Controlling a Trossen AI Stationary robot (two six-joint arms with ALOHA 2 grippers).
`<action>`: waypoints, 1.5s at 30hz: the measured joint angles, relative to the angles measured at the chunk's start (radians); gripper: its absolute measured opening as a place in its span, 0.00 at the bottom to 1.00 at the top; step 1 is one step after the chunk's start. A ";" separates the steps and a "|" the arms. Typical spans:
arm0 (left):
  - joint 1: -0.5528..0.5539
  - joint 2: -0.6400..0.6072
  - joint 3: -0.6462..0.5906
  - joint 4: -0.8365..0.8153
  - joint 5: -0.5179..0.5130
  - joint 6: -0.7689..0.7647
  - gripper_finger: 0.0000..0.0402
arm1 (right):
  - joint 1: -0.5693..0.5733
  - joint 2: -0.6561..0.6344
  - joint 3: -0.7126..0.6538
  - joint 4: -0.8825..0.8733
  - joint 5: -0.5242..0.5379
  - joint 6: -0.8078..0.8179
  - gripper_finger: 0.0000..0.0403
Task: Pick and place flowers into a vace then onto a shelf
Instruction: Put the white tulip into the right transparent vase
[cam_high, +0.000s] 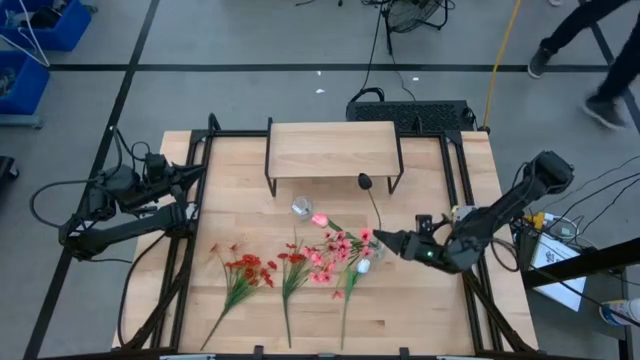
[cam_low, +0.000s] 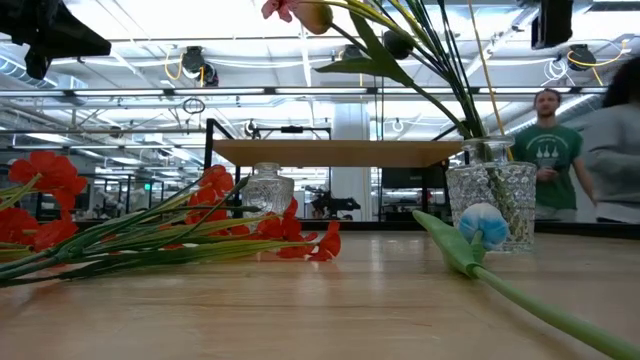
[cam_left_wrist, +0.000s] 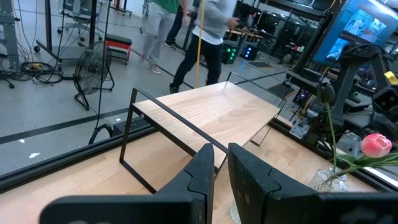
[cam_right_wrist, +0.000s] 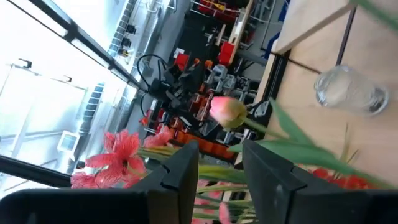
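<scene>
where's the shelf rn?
High view: the shelf stands at the table's far edge, centred, with a glass vase just in front of it.

- The large pale wooden tabletop (cam_high: 420, 300) has a smooth, faintly satin finish with visible grain.
- The small raised light-wood shelf (cam_high: 330, 148), at twelve o'clock on the table, stands on thin matt black metal legs.
- The clear cut-glass vase (cam_low: 490, 203) is glossy and faceted; a second small clear glass vase (cam_low: 268, 190) looks the same.
- The green-stemmed artificial red flowers (cam_high: 248, 270) look like matt cloth and plastic.
- The right gripper (cam_high: 392, 242) and left gripper (cam_high: 196, 174) are matt black plastic.
</scene>
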 joint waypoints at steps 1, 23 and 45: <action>0.000 0.000 0.000 0.000 0.000 0.000 0.13 | 0.000 0.019 0.016 0.000 0.001 0.015 0.29; 0.000 0.000 0.000 0.000 0.000 0.000 0.13 | 0.011 0.199 0.292 -0.541 -0.249 0.552 0.29; 0.000 0.000 0.000 0.000 0.000 0.000 0.13 | -0.145 0.332 0.292 -0.705 -0.807 0.883 0.23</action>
